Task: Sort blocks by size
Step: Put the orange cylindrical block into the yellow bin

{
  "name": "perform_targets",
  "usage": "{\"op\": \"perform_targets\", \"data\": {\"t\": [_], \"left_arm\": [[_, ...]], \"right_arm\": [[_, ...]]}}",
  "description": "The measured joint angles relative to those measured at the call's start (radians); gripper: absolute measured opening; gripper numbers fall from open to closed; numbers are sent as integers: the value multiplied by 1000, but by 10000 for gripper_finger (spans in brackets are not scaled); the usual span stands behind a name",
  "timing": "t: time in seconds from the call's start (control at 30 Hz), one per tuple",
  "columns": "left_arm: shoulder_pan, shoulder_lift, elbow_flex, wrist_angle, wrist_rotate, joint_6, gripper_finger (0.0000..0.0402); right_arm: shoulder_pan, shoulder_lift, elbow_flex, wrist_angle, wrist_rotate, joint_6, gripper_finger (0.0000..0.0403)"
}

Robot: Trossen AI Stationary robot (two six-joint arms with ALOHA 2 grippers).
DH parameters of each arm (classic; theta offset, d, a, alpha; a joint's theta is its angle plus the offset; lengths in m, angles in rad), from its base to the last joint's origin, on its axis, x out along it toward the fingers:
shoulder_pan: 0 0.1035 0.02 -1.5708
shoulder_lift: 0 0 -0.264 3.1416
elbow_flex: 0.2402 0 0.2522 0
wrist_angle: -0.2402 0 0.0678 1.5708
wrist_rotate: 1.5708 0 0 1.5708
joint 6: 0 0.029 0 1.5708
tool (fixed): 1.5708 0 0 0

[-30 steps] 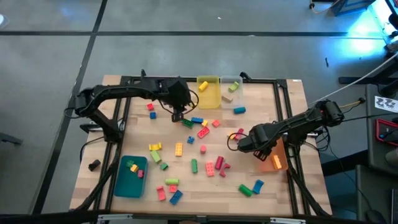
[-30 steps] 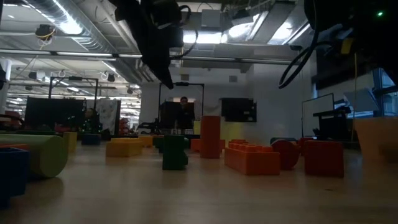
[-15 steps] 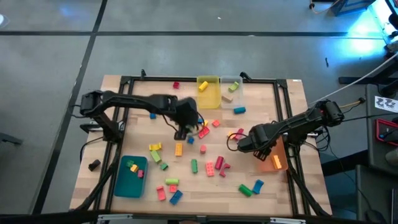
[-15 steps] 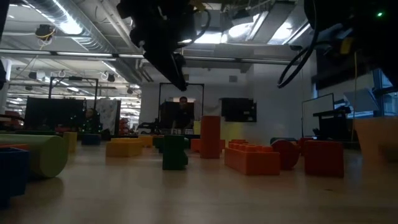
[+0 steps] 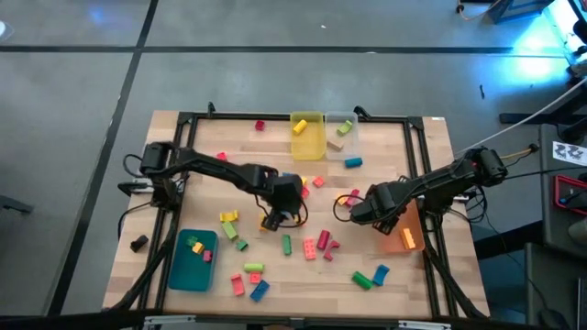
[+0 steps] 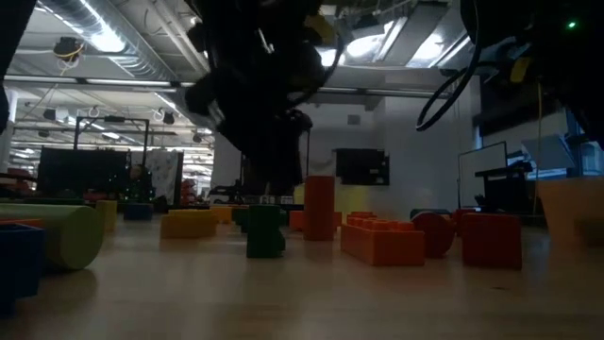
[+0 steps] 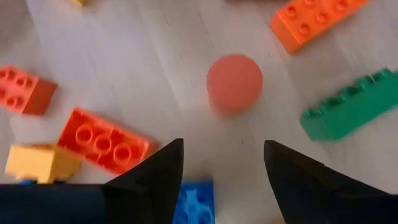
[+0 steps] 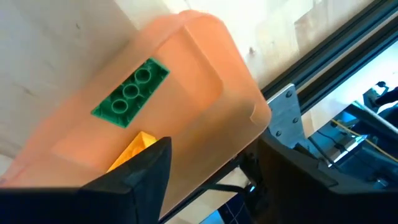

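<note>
Many small blocks in red, yellow, green, blue, orange and pink lie scattered on the wooden table (image 5: 367, 137). My left gripper (image 5: 273, 220) hangs open over the table's middle, nothing between its fingers (image 7: 222, 149). Just ahead of it lies a round pink block (image 7: 234, 83), with an orange block (image 7: 314, 22), a green block (image 7: 351, 106) and a red block (image 7: 106, 140) around it. My right gripper (image 5: 379, 218) waits, open, at the orange bin (image 8: 186, 81), where a green block (image 8: 130, 92) and a yellow block (image 8: 134, 149) lie. My right gripper's fingers (image 8: 146, 168) stand apart at a corner of the orange bin (image 8: 249, 118). Whether they touch its wall cannot be told. My left gripper touches nothing.
A teal bin (image 5: 193, 259) sits at the near left with a few blocks in it. A yellow bin (image 5: 307, 136) and a clear bin (image 5: 341, 133) stand at the far edge. A dark metal frame (image 5: 422, 119) runs around the table.
My left gripper has gone from the far middle of the table toward the near edge and a little to the right, and has come lower over the scattered blocks. My right gripper has kept still at the orange bin.
</note>
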Motion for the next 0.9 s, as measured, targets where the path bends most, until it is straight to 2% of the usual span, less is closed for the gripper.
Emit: {"op": "perform_targets", "data": {"t": [0.13, 0.73, 0.9], "left_arm": [[-6, 28, 0, 52, 10, 19, 208], [3, 112, 0, 216, 195, 46, 207], [17, 116, 0, 206, 196, 43, 168]], "right_arm": [[0, 0, 0, 5, 11, -2, 239], [0, 0, 0, 128, 20, -94, 239], [0, 0, 2, 148, 20, -122, 239]]}}
